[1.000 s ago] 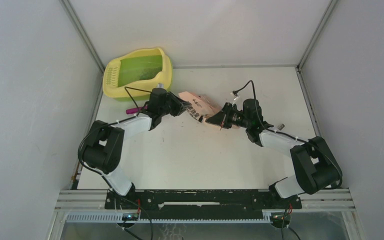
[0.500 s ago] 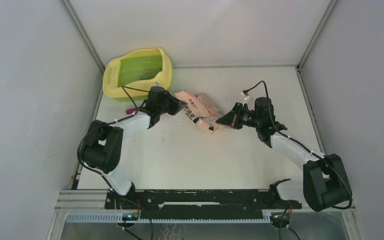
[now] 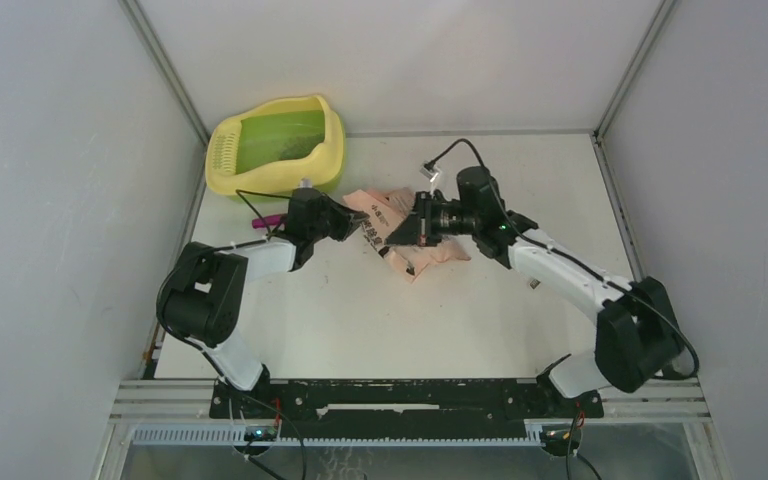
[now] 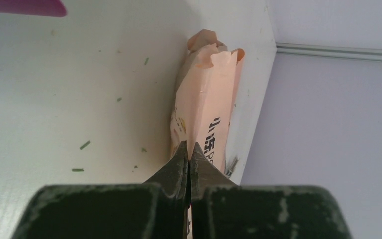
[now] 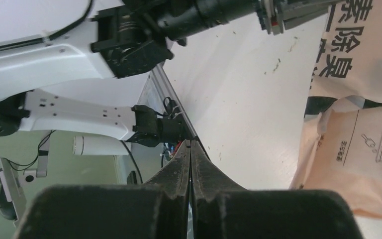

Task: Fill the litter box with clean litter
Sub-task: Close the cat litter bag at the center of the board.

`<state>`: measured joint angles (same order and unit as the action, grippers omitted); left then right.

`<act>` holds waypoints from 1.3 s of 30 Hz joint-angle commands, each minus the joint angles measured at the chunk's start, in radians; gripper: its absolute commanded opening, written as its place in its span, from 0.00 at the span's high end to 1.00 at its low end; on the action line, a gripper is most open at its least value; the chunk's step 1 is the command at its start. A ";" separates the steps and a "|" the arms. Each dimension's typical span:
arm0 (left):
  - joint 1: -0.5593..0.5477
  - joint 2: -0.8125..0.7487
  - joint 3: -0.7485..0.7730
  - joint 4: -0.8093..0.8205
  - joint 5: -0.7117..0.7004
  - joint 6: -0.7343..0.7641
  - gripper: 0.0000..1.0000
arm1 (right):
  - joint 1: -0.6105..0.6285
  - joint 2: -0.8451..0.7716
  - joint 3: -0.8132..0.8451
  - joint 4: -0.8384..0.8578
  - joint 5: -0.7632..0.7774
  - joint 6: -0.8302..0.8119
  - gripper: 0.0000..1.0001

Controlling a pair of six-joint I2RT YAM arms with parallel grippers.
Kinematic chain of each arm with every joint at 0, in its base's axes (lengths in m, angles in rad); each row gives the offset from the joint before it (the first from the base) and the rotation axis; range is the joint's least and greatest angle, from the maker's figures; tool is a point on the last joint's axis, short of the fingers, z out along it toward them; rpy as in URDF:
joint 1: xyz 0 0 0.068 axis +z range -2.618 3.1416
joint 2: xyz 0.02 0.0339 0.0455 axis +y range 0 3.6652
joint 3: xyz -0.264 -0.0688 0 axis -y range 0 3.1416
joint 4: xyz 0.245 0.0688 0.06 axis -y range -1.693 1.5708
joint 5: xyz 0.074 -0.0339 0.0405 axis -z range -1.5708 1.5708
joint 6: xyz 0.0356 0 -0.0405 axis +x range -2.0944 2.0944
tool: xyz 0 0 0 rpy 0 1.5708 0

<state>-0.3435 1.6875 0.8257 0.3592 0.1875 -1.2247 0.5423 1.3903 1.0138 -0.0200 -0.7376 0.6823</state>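
Observation:
The litter box (image 3: 332, 140), yellow with a green basin, stands at the far left corner of the table. A flat pink-orange printed bag (image 3: 415, 250) lies crumpled mid-table. My left gripper (image 3: 352, 222) is shut on the bag's left edge; in the left wrist view (image 4: 189, 145) a thin fold of the bag (image 4: 209, 94) sits between the tips. My right gripper (image 3: 398, 232) is over the bag, shut and empty (image 5: 190, 143), with the bag (image 5: 358, 134) to its right. Litter shows as a dark patch in the litter box and as small dark specks (image 4: 84, 145) on the table.
A magenta scoop (image 3: 263, 221) lies left of my left wrist, near the litter box; its edge also shows in the left wrist view (image 4: 22, 7). A small grey object (image 3: 534, 283) lies by my right forearm. Walls close in left, right and behind.
My right arm has swung left, from the bag's right end to over its middle. The bag has shifted only slightly. My left gripper has moved slightly nearer, still on the bag.

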 commanded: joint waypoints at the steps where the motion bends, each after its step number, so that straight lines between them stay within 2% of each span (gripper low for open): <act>1: 0.015 -0.010 -0.017 0.111 0.027 -0.029 1.00 | 0.040 0.129 0.074 -0.044 0.016 -0.031 0.93; 7: 0.047 0.019 -0.045 0.204 0.078 -0.062 0.99 | 0.063 0.298 0.103 -0.065 0.055 -0.070 0.94; 23: 0.102 0.058 -0.141 0.242 0.107 -0.038 0.98 | 0.045 0.469 0.003 0.119 0.023 -0.003 0.95; 27: 0.107 0.069 -0.152 0.226 0.101 -0.025 0.89 | 0.047 0.517 -0.008 0.147 0.024 0.002 0.95; 31: 0.109 0.073 -0.143 0.158 0.087 0.010 0.67 | 0.049 0.545 -0.032 0.185 0.029 0.009 0.95; 32: 0.109 0.075 -0.141 0.146 0.086 0.017 0.64 | 0.050 0.551 -0.032 0.185 0.028 0.006 0.95; 35: 0.111 0.078 -0.139 0.138 0.085 0.032 0.62 | 0.043 0.551 -0.032 0.170 0.020 -0.010 0.95; 39: 0.109 0.115 -0.094 0.098 0.108 0.074 0.62 | 0.001 0.469 -0.032 0.074 0.024 -0.087 0.95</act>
<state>-0.2386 1.7725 0.6846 0.4820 0.2852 -1.2125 0.5816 1.9392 0.9833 0.1093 -0.7193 0.6762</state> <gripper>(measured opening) 0.379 0.050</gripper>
